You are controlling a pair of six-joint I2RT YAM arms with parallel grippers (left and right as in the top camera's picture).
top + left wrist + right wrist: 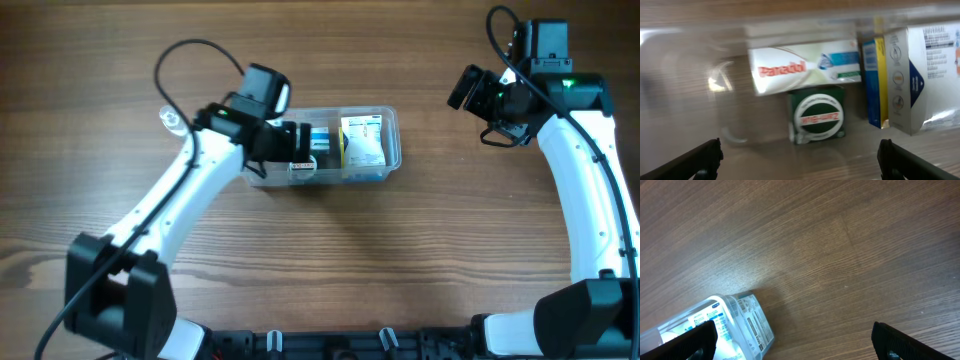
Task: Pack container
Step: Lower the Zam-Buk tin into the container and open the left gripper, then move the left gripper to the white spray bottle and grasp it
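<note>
The clear plastic container [394, 130] lies at the table's middle, with several medicine boxes inside. My left gripper [305, 152] hangs over its left half, open with nothing between the fingers. In the left wrist view, a white Panadol box [805, 72], a green box [817, 115], a blue and yellow box [874, 82] and a white box [927, 70] lie below the left gripper [800, 165]. My right gripper [468, 90] is off to the container's right, above bare table. In the right wrist view the right gripper [795, 342] stands open and empty, and the container's end [747, 325] shows at lower left.
A small clear bottle [170, 120] lies on the wood to the container's left, beyond the left arm. The wooden table [330, 260] stretches in front of the container. Both arm bases stand at the front edge.
</note>
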